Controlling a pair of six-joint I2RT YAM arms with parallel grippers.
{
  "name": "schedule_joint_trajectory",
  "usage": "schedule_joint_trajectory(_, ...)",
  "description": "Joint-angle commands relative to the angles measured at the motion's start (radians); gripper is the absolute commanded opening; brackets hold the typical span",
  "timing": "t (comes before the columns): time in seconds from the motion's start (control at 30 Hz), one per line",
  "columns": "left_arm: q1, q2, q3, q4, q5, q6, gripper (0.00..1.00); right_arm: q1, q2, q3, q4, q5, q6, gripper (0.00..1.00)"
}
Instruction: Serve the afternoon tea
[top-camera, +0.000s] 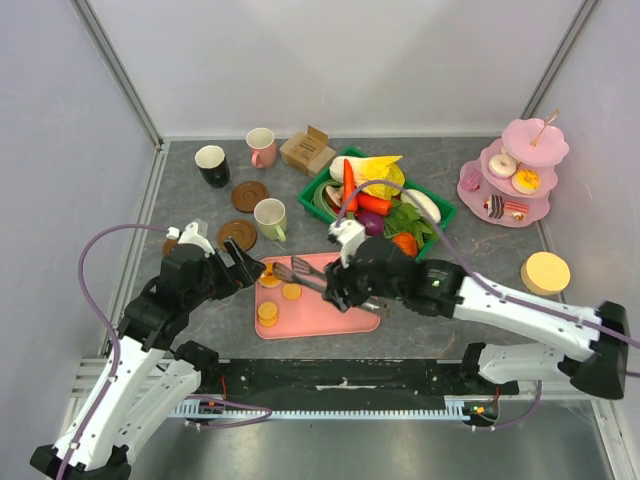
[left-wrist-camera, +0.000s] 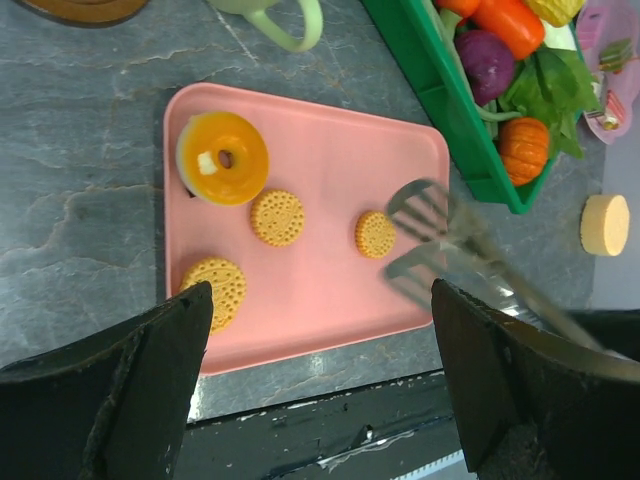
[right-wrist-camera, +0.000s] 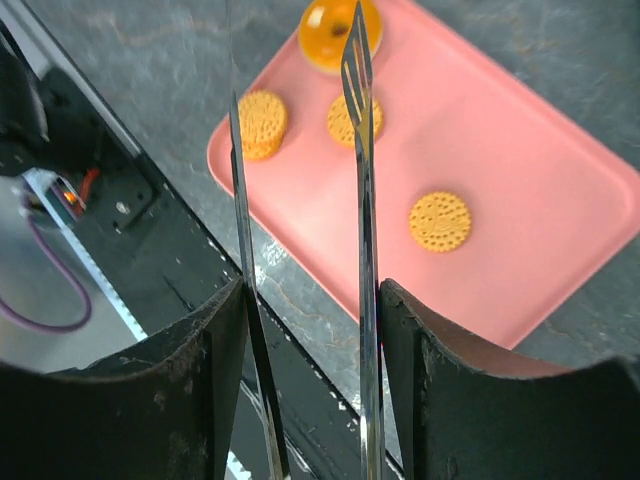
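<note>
Grey tabletop (left-wrist-camera: 80, 150): pink tray (left-wrist-camera: 330, 140) holds four biscuits (left-wrist-camera: 277, 217), one donut (left-wrist-camera: 223, 158).

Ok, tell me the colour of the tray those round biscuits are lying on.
Pink all over, no pattern. The tray shows best in the left wrist view.

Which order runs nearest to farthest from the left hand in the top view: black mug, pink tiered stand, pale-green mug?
From the left hand:
1. pale-green mug, just beyond it.
2. black mug, back left.
3. pink tiered stand, back right.
</note>
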Motion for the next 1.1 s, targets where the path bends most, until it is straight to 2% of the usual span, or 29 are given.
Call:
schedule_joint_trajectory(0.0, -0.003, -0.017, 0.041, -0.061, -0.054, 0.0, 0.95, 0.112, 0.141, 0.067, 0.023, 0.189, -0.032, 0.6)
schedule_joint_trajectory(0.2, -0.003, -0.036, 0.049, -0.091, -0.06, -0.004, 0.95, 0.19, 0.318, 0.158, 0.035, 0.318, -0.061, 0.61)
schedule_joint_trajectory(0.57, -0.003, -0.048, 0.043, -0.094, -0.057, -0.006, 0.95, 0.241, 0.467, 0.236, 0.014, 0.433, -0.091, 0.63)
schedule_joint_trajectory(1.07, -0.003, -0.044, 0.036, -0.087, -0.054, -0.003, 0.96, 0.241, 0.6, 0.331, 0.008, 0.433, -0.132, 0.65)
